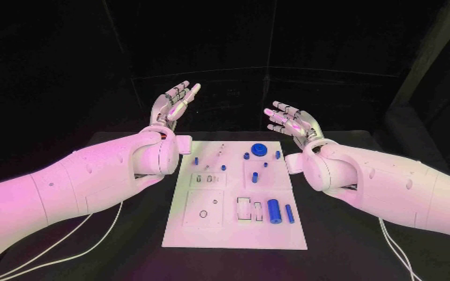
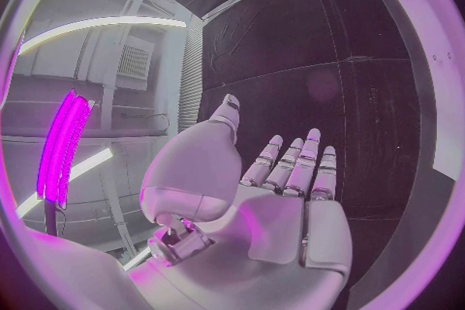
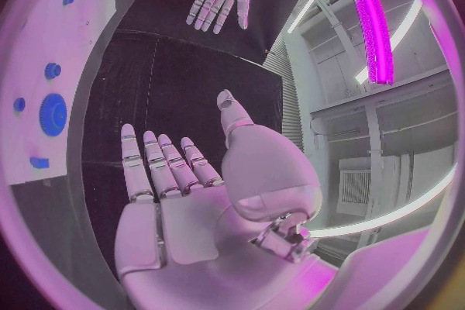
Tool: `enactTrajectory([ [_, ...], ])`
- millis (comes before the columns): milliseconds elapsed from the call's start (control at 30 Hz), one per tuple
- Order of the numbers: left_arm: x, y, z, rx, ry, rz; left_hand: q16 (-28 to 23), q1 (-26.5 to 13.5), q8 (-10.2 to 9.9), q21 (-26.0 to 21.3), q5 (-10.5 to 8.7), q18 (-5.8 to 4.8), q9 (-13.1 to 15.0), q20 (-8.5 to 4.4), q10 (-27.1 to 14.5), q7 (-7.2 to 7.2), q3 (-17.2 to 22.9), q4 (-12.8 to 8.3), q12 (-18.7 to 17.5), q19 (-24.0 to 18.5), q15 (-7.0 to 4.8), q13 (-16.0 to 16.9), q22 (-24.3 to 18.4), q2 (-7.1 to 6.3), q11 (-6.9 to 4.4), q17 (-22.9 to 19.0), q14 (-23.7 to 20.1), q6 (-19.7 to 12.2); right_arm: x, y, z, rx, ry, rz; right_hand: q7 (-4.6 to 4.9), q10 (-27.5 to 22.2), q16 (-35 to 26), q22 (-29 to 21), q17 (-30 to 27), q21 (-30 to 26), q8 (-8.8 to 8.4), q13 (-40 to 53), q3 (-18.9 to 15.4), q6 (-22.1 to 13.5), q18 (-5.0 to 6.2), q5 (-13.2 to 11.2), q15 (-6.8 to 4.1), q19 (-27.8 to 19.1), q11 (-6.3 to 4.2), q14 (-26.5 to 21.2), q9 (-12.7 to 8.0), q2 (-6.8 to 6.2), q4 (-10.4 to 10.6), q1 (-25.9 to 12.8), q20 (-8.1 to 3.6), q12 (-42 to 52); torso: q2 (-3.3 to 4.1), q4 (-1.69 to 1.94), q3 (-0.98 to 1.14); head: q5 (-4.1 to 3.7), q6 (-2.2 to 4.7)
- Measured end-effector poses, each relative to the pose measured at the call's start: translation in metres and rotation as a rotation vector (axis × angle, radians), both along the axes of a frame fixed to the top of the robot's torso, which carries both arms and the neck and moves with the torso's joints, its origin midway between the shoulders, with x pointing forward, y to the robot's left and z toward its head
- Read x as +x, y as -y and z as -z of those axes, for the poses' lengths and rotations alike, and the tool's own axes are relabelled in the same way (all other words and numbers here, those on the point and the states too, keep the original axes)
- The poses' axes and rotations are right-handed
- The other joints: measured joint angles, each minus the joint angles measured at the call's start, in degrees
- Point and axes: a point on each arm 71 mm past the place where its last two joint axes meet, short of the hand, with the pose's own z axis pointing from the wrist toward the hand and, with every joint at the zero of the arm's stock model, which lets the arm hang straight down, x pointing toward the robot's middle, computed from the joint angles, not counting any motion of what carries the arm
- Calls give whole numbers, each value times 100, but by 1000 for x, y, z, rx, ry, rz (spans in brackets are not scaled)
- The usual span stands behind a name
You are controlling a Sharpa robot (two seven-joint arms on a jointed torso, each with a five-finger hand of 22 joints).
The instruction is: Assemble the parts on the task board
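The task board (image 1: pixel 235 229) is lying mid-bench (image 1: pixel 112 255), its blue parts (image 1: pixel 274 211) sitting loose across it, none being held. The left hand (image 1: pixel 174 105) and right hand (image 1: pixel 292 123) are hovering raised at either side, fingers apart, holding nothing. Assembly is apparently not yet started; next, one hand needs lowering onto a part.

A black desk (image 1: pixel 356 242) stands before a black curtain (image 1: pixel 281 21); a bright pink lamp (image 3: pixel 373 35) glows below a white ceiling.
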Motion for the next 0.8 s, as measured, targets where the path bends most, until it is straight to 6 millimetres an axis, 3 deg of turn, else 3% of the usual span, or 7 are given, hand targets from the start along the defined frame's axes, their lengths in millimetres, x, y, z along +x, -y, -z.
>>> enactTrajectory([
  [67, 1, 0, -1, -9, 10, 11, 44, 199, 4, 23, 24, 90, 13, 61, 126, 8, 0, 0, 23, 8, 37, 14, 12, 26, 43, 23, 147, 117, 4, -1, -1, -14, -2, -45, 15, 298, 53, 29, 25, 52, 38, 19, 19, 227, 91, 0, 15, 265, 30, 368, 21, 15, -119, 211, 18, 52, 0, 0, 0, 0, -1],
  [300, 1, 1, -2, -24, 23, 31, 177, 282, 26, 120, 24, 91, 25, 104, 407, 29, 0, 0, 23, 257, 91, 31, 70, 65, 138, 108, 737, 317, 9, -6, 0, -47, -17, -150, 130, 1718, 259, 145, 91, 385, 206, 93, 146, 1497, 281, -41, -90, 1254, -10, 1807, 112, 76, -547, 850, -6, 251, 1, -1, 0, 0, -1],
  [433, -2, -16, -2, -39, 18, 24, 362, 343, 64, 336, 24, 92, 44, 97, 847, 42, 0, 0, 87, 847, 114, 63, 179, 63, 234, 197, 1408, 562, 13, 23, -2, -194, 53, -158, 248, 2397, 370, 204, 111, 603, 272, 100, 250, 2267, 313, -74, -226, 1783, -108, 2505, 145, 94, -695, 1106, -108, 319, 21, 9, -5, -78, 13],
  [500, -4, -18, -2, -48, 13, 27, 541, 409, 125, 713, 24, 143, 75, 96, 1578, 67, 0, 0, 221, 1892, 29, 119, 373, 70, 217, 256, 1817, 930, 15, 25, -5, -246, 82, -169, 296, 2662, 411, 231, 116, 704, 287, 103, 295, 2551, 318, -74, -299, 2010, -155, 2800, 153, 85, -740, 1197, -172, 333, 39, 12, -5, -96, 23],
  [567, -7, -16, -2, -61, 9, 46, 720, 432, 155, 1041, 24, 312, 91, 83, 2319, 109, 20, -21, 364, 2661, -97, 162, 510, 95, 149, 312, 2256, 1248, 16, 19, -11, -295, 121, -195, 366, 2937, 455, 267, 130, 829, 309, 103, 341, 2832, 403, -74, -385, 2256, -217, 3125, 153, 68, -786, 1237, -255, 342, 61, 13, -6, -101, 46],
  [700, -12, -16, -3, -78, 4, 79, 890, 512, 280, 1282, 24, 328, 141, 30, 3033, 211, 16, -98, 595, 3292, -263, 179, 568, 96, 13, 355, 2807, 2016, 19, 11, -22, -394, 188, -235, 377, 3337, 555, 362, 161, 1081, 316, 109, 403, 3194, 402, -74, -535, 2644, -300, 3653, 159, 35, -848, 1344, -417, 355, 131, 13, -5, -121, 84],
  [800, -15, -16, -4, -87, 2, 100, 999, 608, 535, 1385, 24, 400, 218, -85, 3595, 376, 51, -181, 821, 3646, -410, 230, 580, 120, -143, 427, 3229, 2870, 22, 10, -29, -480, 228, -250, 344, 3602, 608, 463, 199, 1302, 316, 114, 430, 3402, 401, -40, -644, 2886, -372, 4024, 159, -4, -875, 1383, -537, 355, 190, 13, -5, -133, 106],
])
